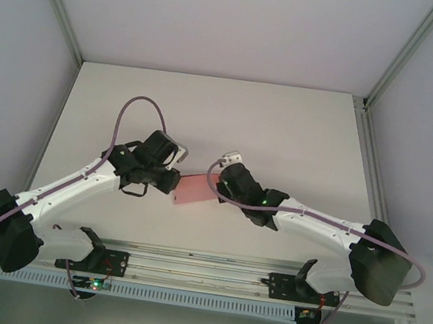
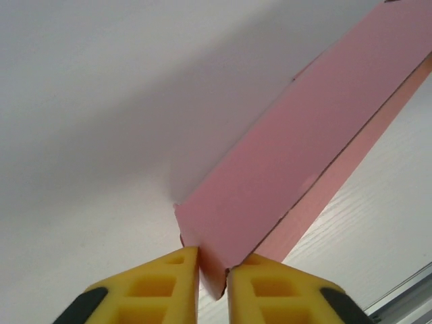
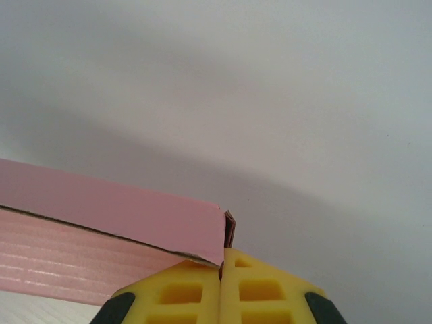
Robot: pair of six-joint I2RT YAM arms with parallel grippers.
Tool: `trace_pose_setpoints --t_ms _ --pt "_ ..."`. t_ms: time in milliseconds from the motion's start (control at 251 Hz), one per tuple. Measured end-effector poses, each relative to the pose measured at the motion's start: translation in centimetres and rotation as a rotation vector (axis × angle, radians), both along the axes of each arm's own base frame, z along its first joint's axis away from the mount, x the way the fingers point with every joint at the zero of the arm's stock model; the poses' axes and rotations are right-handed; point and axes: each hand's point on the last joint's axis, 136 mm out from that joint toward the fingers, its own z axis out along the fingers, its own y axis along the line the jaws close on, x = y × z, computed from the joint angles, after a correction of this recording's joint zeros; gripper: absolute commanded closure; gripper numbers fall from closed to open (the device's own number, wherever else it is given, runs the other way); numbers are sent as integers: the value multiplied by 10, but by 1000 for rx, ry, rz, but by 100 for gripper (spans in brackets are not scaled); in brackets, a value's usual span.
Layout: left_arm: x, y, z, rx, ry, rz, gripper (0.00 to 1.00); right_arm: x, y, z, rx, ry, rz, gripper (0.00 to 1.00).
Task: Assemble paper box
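The left pincer (image 2: pixel 212 271) is clamped on the paper box (image 2: pixel 297 148): its yellow fingers (image 2: pixel 158 283) stand close together with one corner of the pink card nipped between their tips. From that corner a broad, flat pink panel runs away up and to the right, with a narrower folded side along its lower edge. The right pincer (image 3: pixel 221 260) has its yellow fingers (image 3: pixel 263 290) pressed together, and a thin layered edge of the card rises from the seam at their tips; the pink panels stretch off to the left from there. From above, the paper box (image 1: pixel 194 189) sits between the left pincer (image 1: pixel 174 180) and the right pincer (image 1: pixel 217 185), near the middle of the white worktop (image 1: pixel 286 132); its shadow falls on the worktop beneath.
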Motion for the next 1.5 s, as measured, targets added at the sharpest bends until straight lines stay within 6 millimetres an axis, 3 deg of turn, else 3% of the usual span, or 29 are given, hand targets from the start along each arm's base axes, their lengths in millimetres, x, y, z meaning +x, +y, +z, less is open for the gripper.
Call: trace_pose_setpoints --t_ms 32,479,914,1500 --pt "0 0 -1 2 2 6 100 0 0 0 -6 -4 0 100" --pt "6 1 -3 -29 61 155 100 -5 1 -2 -142 -113 -16 100" --pt "18 4 7 -286 258 415 100 -2 5 -4 -181 -167 -25 100" --pt "30 7 8 -456 395 554 100 0 6 -4 -175 -177 -25 100"
